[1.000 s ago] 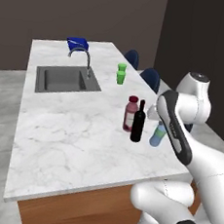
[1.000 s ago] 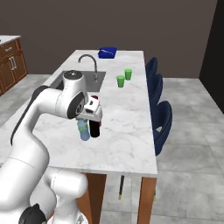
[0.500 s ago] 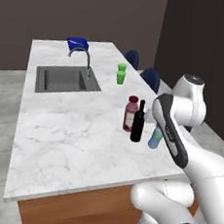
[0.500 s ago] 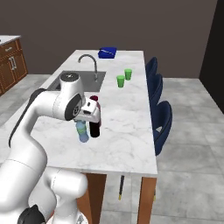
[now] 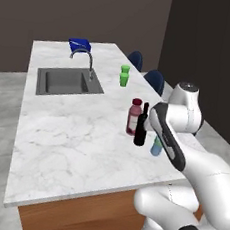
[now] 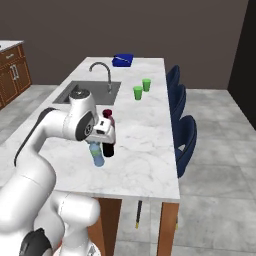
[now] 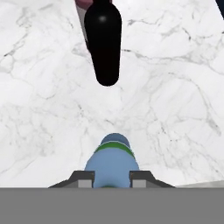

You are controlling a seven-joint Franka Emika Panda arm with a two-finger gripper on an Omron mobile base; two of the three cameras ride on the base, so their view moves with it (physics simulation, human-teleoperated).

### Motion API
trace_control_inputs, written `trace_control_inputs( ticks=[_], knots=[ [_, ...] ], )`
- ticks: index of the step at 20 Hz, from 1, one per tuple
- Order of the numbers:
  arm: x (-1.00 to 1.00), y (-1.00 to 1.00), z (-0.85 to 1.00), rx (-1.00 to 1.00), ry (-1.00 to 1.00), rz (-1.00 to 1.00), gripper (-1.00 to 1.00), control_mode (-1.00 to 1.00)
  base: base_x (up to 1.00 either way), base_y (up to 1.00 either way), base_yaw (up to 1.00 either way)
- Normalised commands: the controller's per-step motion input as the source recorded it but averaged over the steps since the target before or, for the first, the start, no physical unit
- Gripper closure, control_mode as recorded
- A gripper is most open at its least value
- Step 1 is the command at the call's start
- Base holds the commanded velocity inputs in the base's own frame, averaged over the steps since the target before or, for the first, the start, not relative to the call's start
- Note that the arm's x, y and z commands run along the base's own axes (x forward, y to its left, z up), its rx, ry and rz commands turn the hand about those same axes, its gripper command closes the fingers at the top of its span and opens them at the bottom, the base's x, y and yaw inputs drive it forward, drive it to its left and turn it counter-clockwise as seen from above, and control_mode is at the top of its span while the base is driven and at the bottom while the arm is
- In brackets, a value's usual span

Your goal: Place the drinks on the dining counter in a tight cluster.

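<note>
On the white marble dining counter (image 5: pixel 74 143) (image 6: pixel 145 145) (image 7: pixel 175 87) the tall black wine bottle (image 5: pixel 141 131) (image 6: pixel 108 148) (image 7: pixel 103 41) stands upright, with the dark-red juice bottle (image 5: pixel 134 116) (image 6: pixel 108 114) (image 7: pixel 81 5) right behind it. My gripper (image 6: pixel 96 145) (image 7: pixel 113 179) is shut on the small blue water bottle (image 5: pixel 156 147) (image 6: pixel 98 155) (image 7: pixel 113 158), which hangs tilted a short way from the wine bottle, toward the near edge. My forearm covers the top of the water bottle in the left base view. I cannot tell whether its base touches the marble.
A dark sink (image 5: pixel 65 81) with a curved faucet (image 5: pixel 85 58) is set into the far half. Two green cups (image 5: pixel 124 77) (image 6: pixel 141 89) stand beyond the bottles, and a blue object (image 5: pixel 79 44) (image 6: pixel 123 60) lies at the far end. Blue stools (image 6: pixel 182 130) line the right side.
The water bottle in my gripper has shifted slightly lower and closer to the wine bottle. The other two bottles have stayed put.
</note>
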Motion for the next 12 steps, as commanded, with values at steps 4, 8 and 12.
trace_control_inputs(
  ticks=[4, 8, 12],
  knots=[
    [0.26, 0.0, -0.22, 0.0, 0.03, 0.0, 1.0, -1.0, 0.0, 0.0, 0.0],
    [0.21, 0.0, -0.1, 0.0, 0.0, 0.0, 1.0, -1.0, 0.0, 0.0, 0.0],
    [0.25, 0.0, -0.13, 0.0, 0.0, 0.0, 1.0, -1.0, 0.0, 0.0, 0.0]
  ],
)
